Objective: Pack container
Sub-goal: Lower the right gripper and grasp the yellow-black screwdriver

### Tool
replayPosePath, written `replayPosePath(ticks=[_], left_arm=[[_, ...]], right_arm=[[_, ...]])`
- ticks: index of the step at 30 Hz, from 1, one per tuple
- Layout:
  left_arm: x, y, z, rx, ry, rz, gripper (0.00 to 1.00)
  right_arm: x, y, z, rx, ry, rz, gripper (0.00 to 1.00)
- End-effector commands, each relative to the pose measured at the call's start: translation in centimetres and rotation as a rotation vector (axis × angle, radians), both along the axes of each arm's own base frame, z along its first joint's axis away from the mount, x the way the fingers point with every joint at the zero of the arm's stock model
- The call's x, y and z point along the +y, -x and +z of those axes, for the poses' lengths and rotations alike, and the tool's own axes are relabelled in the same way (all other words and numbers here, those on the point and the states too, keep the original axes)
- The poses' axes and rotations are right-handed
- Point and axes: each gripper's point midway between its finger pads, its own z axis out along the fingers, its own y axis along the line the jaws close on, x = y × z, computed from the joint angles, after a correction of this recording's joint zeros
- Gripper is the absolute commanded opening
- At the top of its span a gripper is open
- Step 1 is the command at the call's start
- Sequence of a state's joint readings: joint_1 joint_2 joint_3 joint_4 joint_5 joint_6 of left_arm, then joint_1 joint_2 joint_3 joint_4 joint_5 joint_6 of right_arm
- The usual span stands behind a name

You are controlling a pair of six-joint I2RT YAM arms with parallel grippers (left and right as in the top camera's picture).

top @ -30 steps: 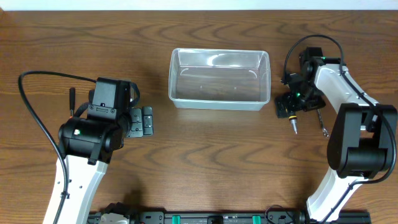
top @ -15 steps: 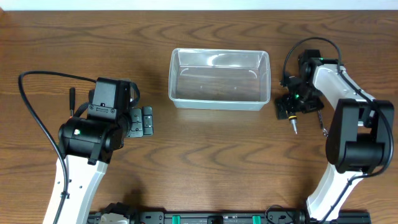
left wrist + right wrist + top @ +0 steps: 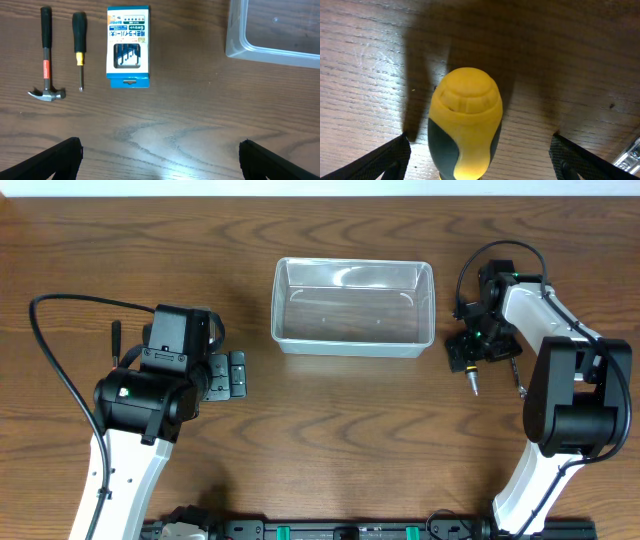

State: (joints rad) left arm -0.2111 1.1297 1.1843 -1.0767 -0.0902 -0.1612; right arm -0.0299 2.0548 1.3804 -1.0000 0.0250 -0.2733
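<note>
The clear container (image 3: 352, 348) stands at the table's back centre; its corner shows in the left wrist view (image 3: 270, 47). My right gripper (image 3: 466, 352) is open, just right of the container. It is low over a yellow-and-black screwdriver (image 3: 465, 125), whose handle lies between the spread fingers (image 3: 480, 160) without touching them. The screwdriver's tip (image 3: 472, 385) pokes out in the overhead view. My left gripper (image 3: 225, 375) is open and empty at the left (image 3: 160, 150).
The left wrist view shows a small hammer (image 3: 46, 55), a black-handled screwdriver (image 3: 79, 45) and a blue-and-white box (image 3: 128, 47) lying side by side on the wood. A thin metal tool (image 3: 516, 380) lies right of my right gripper.
My right arm has shifted slightly, with its gripper still over the yellow screwdriver. The left arm has not moved.
</note>
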Motion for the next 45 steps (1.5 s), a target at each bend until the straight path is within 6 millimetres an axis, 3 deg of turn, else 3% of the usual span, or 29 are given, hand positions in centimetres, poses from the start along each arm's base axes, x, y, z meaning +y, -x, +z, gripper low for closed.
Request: replayPosePath(ticks=[1, 4, 23, 35, 41, 45], left_arm=[[0.36, -0.16, 0.35, -0.01, -0.005, 0.026, 0.98], [0.36, -0.16, 0.35, -0.01, -0.005, 0.026, 0.98], [0.35, -0.17, 0.36, -0.011, -0.005, 0.026, 0.98], [0.35, -0.18, 0.36, -0.011, -0.004, 0.027, 0.98], [0.35, -0.17, 0.36, -0.011, -0.005, 0.026, 0.98], [0.35, -0.17, 0.36, -0.011, -0.005, 0.026, 0.98]], right_arm=[[-0.5, -0.19, -0.48, 0.006, 0.013, -0.015, 0.88], [-0.5, -0.2, -0.52, 0.006, 0.013, -0.015, 0.86], [-0.48, -0.19, -0.52, 0.007, 0.012, -0.018, 0.4], [-0.47, -0.18, -0.52, 0.007, 0.012, -0.018, 0.32], [-0.16, -0.26, -0.54, 0.003, -0.006, -0.02, 0.01], [-0.17, -0.38, -0.55, -0.002, -0.006, -0.02, 0.01]])
